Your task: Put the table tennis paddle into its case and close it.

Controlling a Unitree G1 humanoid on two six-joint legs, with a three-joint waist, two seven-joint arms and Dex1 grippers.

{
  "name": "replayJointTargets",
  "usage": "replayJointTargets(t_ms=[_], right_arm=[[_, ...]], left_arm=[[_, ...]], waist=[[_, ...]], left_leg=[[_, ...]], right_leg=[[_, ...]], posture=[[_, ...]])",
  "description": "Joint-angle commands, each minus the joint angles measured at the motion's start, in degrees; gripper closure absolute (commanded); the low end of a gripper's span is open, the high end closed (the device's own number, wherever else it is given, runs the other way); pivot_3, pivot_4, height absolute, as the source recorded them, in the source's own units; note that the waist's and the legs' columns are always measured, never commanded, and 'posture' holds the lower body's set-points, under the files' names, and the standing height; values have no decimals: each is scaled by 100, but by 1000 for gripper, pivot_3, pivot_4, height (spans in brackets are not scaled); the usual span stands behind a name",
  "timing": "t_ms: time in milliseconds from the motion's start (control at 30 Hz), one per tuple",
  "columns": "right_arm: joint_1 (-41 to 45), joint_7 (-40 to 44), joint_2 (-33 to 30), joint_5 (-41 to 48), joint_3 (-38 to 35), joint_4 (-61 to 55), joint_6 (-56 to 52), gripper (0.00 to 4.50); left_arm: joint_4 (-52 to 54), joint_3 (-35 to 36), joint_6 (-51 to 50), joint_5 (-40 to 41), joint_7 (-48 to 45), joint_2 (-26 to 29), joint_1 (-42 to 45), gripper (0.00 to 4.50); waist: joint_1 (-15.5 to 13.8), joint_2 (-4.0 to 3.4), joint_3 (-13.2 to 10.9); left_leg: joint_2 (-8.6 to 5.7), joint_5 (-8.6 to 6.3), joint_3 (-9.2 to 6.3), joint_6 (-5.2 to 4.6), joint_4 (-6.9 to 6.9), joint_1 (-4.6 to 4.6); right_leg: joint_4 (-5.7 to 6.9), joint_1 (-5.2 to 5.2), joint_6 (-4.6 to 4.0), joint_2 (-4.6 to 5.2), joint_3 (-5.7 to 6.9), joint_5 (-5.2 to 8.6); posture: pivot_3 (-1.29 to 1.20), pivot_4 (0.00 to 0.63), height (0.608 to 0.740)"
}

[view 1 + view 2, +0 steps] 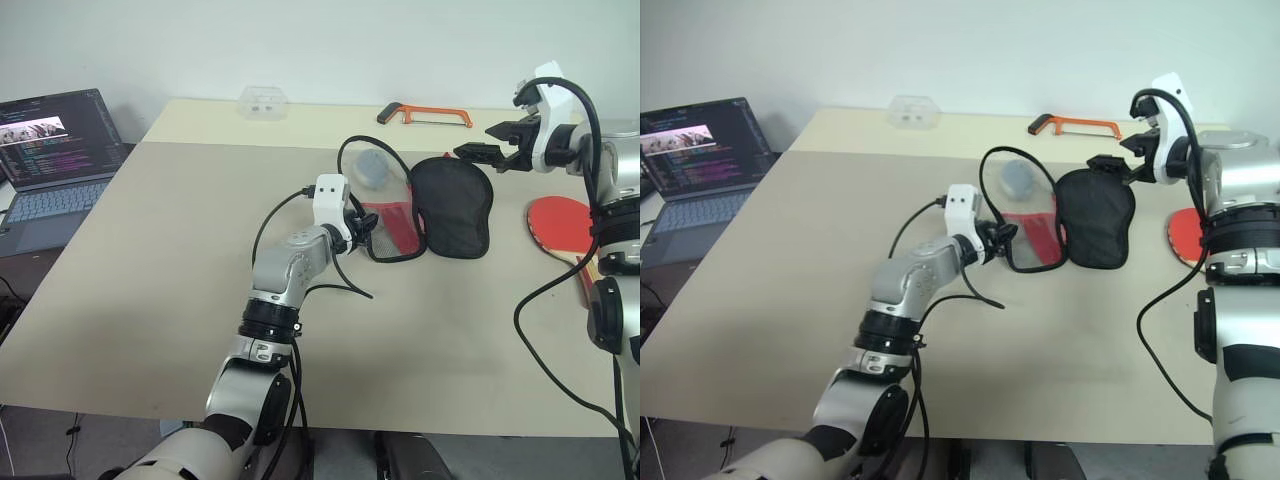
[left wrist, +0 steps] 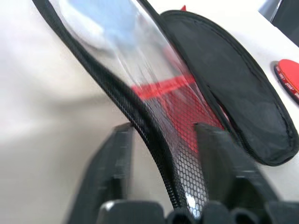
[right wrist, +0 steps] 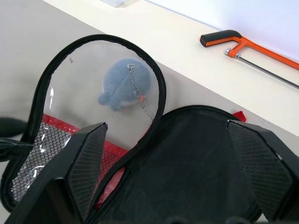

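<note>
Straddling the case (image 1: pixel 430 205) flap edge, left tool (image 1: pixel 362 228) parted, right tool (image 1: pixel 487 143) wide.

The case (image 1: pixel 420 205) lies unzipped, lid raised; bare table (image 1: pixel 150 260) surrounds it.

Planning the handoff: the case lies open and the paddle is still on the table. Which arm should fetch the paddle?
Probably the right. The table tennis paddle lies to the right of the open right gripper, while the left gripper is at the case flap's rim.
</note>
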State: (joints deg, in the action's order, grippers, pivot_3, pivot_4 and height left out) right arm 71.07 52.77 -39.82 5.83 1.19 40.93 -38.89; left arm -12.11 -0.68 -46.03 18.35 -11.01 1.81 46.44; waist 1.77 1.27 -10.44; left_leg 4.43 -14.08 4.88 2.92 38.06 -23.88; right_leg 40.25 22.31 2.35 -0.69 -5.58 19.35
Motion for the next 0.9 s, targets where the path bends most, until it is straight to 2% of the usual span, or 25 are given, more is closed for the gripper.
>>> replayJointTargets(t_ms=[33, 200, 300, 367, 533, 767, 900], right_arm=[[40, -479, -68, 54, -318, -125, -262, 0], [-27, -2404, 17, -14, -1079, 194, -466, 0], [-367, -2993, -111, -40, -1368, -47, -702, 0], [-584, -3177, -271, -4, -1537, -161, -847, 0], [-1151, -2992, -777, 155, -1703, -564, -1565, 0], [-1631, -1624, -1892, 357, -1220, -553, -2305, 0], [-1724, -1153, -2148, 403, -1052, -325, -2442, 0]], left_arm=[[776, -200, -183, -121, -183, 323, -43, 1169], [1964, -402, -554, 127, -1212, 1548, -288, 1169], [2544, -457, -538, 470, -2289, 2464, -456, 1169], [2709, -461, -452, 637, -2728, 2798, -487, 1169], [2333, -318, -1, 716, -3324, 3091, -358, 1169], [2270, -502, 251, 732, -3530, 2895, -389, 1169], [2293, -571, 290, 735, -3523, 2761, -475, 1169]], waist=[[4, 0, 0], [19, 0, 0], [16, 0, 0], [-4, 0, 0], [-15, -1, 0], [4, -1, 0], [23, -2, 1]], left_leg=[[1, 0, 0, 0, -1, 0], [15, 1, 1, 1, -3, 2], [15, 1, 2, 1, -4, 1], [15, 1, 2, 2, -7, 1], [7, 1, 3, -1, 1, 0], [-8, 1, 5, -1, -5, 0], [-8, 0, 6, -1, -6, 4]], right_leg=[[0, 0, 0, 0, 0, 0], [4, 2, 0, 0, -3, 0], [4, 4, 0, 2, -2, 0], [-2, 2, 0, 2, -2, 0], [-4, -3, 1, 11, -1, 0], [-13, -2, 0, -2, -3, 0], [-13, -4, 0, -4, -9, 0]], posture=[[0, 150, 740], [0, 150, 740], [0, 150, 740], [0, 150, 740], [0, 150, 740], [0, 150, 740], [0, 150, 740]])
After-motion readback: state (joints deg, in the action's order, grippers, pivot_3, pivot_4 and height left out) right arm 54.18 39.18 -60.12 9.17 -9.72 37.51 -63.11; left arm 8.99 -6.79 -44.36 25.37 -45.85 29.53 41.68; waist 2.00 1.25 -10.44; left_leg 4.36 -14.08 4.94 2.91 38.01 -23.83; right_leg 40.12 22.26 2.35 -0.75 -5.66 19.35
